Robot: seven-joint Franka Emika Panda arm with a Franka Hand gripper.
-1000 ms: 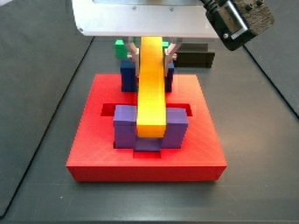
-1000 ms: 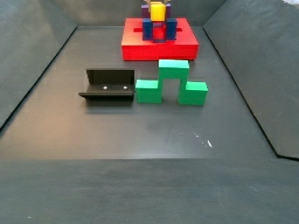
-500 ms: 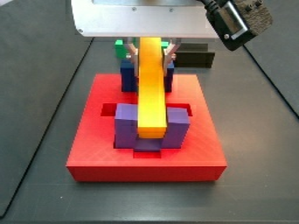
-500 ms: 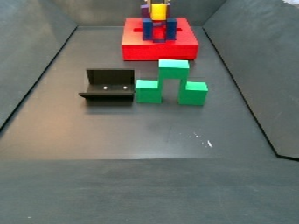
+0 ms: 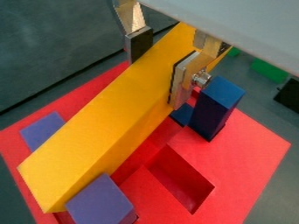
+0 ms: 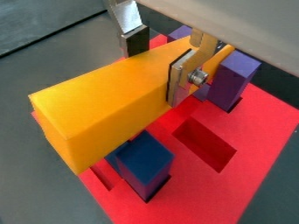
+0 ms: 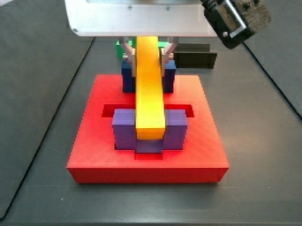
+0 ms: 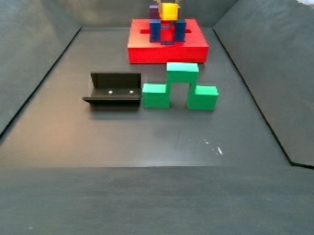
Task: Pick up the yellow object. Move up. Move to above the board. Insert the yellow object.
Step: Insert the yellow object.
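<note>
Gripper [image 5: 163, 63] clamped on yellow object [image 5: 111, 131] above board [image 7: 147, 163], between purple blocks [image 7: 144, 132]; insertion apparently unfinished, release pending.

yellow-orange bar [image 7: 147, 84], red board [image 7: 88, 150], blue/purple blocks [image 7: 174, 134], silver end effector [image 5: 163, 59]

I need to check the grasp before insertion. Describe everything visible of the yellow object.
The yellow object is a long, straight, smooth yellow-orange bar with plain faces and square ends. It lies level, clamped across its width between the silver fingers of the tool near its middle. It hangs over the red board, running between the blue block and the purple block. Whether it touches them is unclear.
</note>
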